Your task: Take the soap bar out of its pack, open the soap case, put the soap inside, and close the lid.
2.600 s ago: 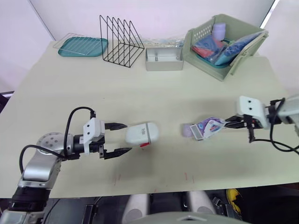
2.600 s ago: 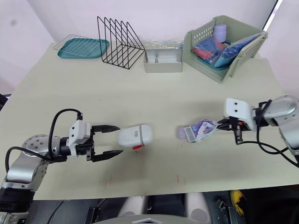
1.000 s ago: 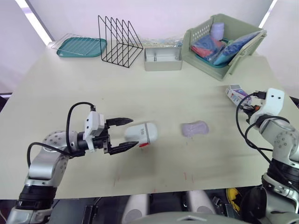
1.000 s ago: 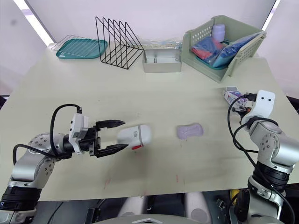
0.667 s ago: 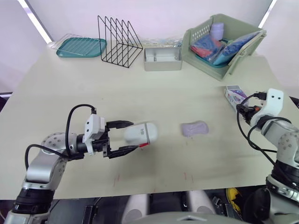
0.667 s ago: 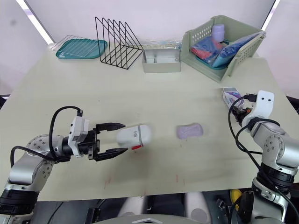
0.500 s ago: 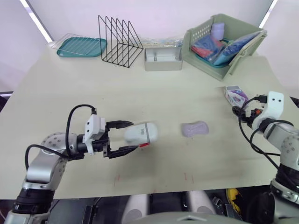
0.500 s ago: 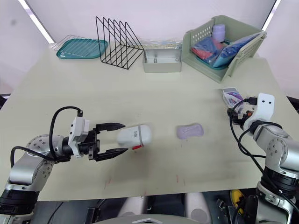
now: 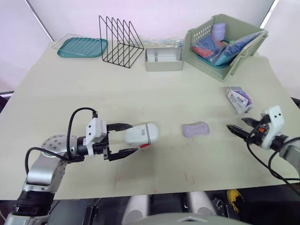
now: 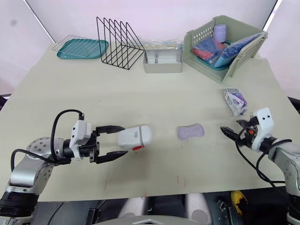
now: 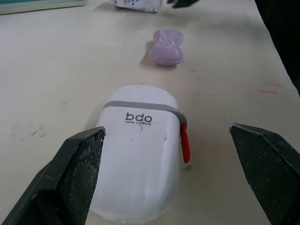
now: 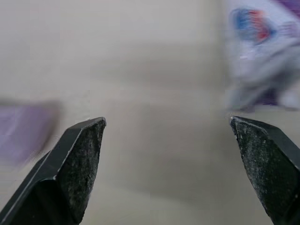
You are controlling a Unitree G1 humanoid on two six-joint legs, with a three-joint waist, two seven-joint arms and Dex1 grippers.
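The white soap case (image 9: pixel 142 134), shut, with a grey band and a red latch, lies on the table in front of me. My left gripper (image 9: pixel 134 137) is open, one finger on each side of the case's near end (image 11: pixel 138 150). The bare purple soap bar (image 9: pixel 195 129) lies to the right of the case. The empty pack (image 9: pixel 238 99) rests flat near the table's right edge. My right gripper (image 9: pixel 240 125) is open and holds nothing; it hovers low between the soap and the pack, pointing toward the soap.
Along the back stand a teal tray (image 9: pixel 82 46), a black wire rack (image 9: pixel 121 40), a metal tin (image 9: pixel 163 59) and a green basket (image 9: pixel 206 64) with packets. The table's right edge runs close by the right arm.
The right gripper opened and let go of the pack, which now lies on the table. The right arm then swung down and inward toward the soap. The left gripper stayed around the case.
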